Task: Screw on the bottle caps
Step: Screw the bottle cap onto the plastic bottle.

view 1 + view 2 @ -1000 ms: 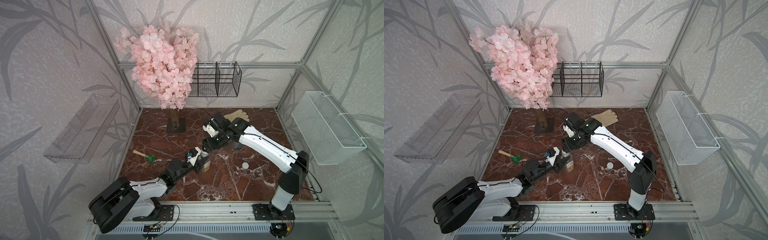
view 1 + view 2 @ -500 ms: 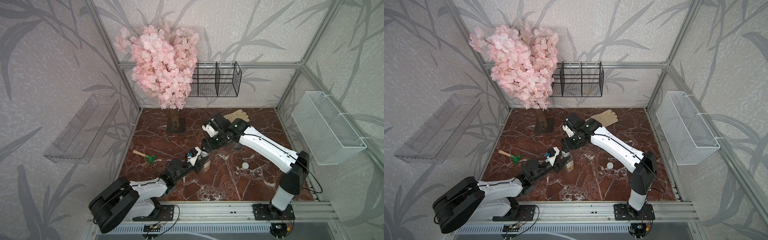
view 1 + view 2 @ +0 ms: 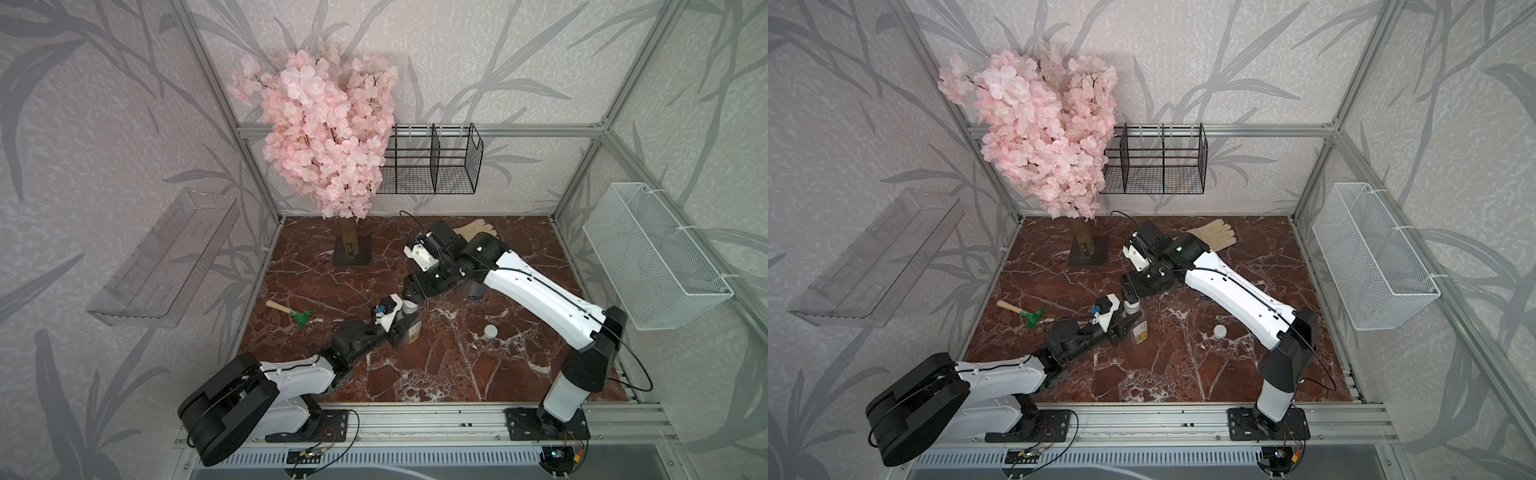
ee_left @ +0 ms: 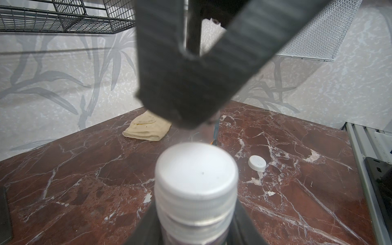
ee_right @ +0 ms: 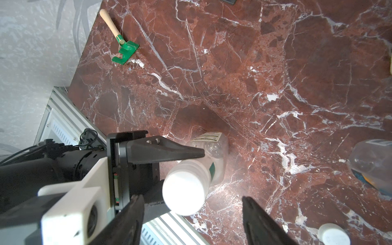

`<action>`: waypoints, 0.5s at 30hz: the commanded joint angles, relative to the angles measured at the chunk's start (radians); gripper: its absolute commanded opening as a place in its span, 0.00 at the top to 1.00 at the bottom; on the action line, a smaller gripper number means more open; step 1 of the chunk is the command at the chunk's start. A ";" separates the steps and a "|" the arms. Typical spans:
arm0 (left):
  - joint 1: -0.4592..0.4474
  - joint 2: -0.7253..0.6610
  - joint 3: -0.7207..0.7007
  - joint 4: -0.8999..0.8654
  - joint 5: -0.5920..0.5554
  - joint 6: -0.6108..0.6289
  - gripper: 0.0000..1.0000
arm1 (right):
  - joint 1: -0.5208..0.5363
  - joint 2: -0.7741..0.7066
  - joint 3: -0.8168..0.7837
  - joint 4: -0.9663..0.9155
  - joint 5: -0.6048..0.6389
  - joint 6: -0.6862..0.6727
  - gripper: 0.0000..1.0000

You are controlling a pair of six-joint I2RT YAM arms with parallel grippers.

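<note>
The left gripper (image 3: 400, 330) is clamped on the small clear plastic bottle with the green neck band and white-yellow label (image 5: 214, 146). The bottle stands upright near the middle of the red-brown marble table (image 3: 436, 374), slightly toward its left edge. A white round plastic screw cap (image 5: 183, 193) sits on the bottle's neck; whether it is threaded home cannot be determined. The right gripper (image 5: 191, 199) hangs directly above with its jaws apart, one finger on either side of the cap, neither touching it. The second white screw cap (image 3: 491, 331) lies loose toward the front right of the table. The rounder clear bottle with the blue label (image 5: 373, 165) stands just behind that cap, toward the back edge. Hazards: if the right fingers close off-centre, they may push the cap sideways and cross-thread it or tip it off. If the turning force exceeds the left grip, the smooth bottle may spin or tilt. A slipping finger may leave the cap only partly tightened.
</note>
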 commanded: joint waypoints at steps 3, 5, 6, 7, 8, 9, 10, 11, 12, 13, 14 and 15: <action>-0.006 0.019 0.001 -0.088 0.024 0.007 0.65 | 0.007 -0.057 -0.056 -0.001 -0.054 -0.001 0.28; -0.006 0.020 0.001 -0.088 0.025 0.008 0.65 | 0.014 -0.059 -0.072 0.013 -0.068 0.004 0.29; -0.006 0.020 0.001 -0.088 0.024 0.008 0.65 | 0.019 -0.058 -0.075 0.017 -0.068 0.005 0.29; -0.006 0.020 0.000 -0.088 0.025 0.008 0.65 | 0.024 -0.056 -0.074 0.018 -0.069 0.007 0.29; -0.006 0.021 0.001 -0.088 0.024 0.008 0.65 | 0.027 -0.052 -0.075 0.018 -0.068 0.007 0.29; -0.006 0.021 0.001 -0.088 0.024 0.008 0.65 | 0.030 -0.051 -0.076 0.020 -0.067 0.007 0.29; -0.006 0.021 0.000 -0.088 0.025 0.007 0.65 | 0.032 -0.048 -0.074 0.022 -0.063 0.009 0.29; -0.006 0.021 0.001 -0.089 0.025 0.009 0.65 | 0.034 -0.046 -0.073 0.021 -0.057 0.008 0.29; -0.006 0.021 0.002 -0.088 0.025 0.008 0.65 | 0.035 -0.042 -0.070 0.018 -0.047 0.007 0.29; -0.006 0.021 0.002 -0.089 0.025 0.007 0.65 | 0.037 -0.037 -0.065 0.014 -0.036 0.006 0.29; -0.006 0.021 0.003 -0.089 0.026 0.008 0.65 | 0.037 -0.033 -0.059 0.008 -0.024 0.002 0.29; -0.006 0.021 0.002 -0.090 0.026 0.007 0.65 | 0.039 -0.033 -0.055 0.002 -0.010 0.000 0.30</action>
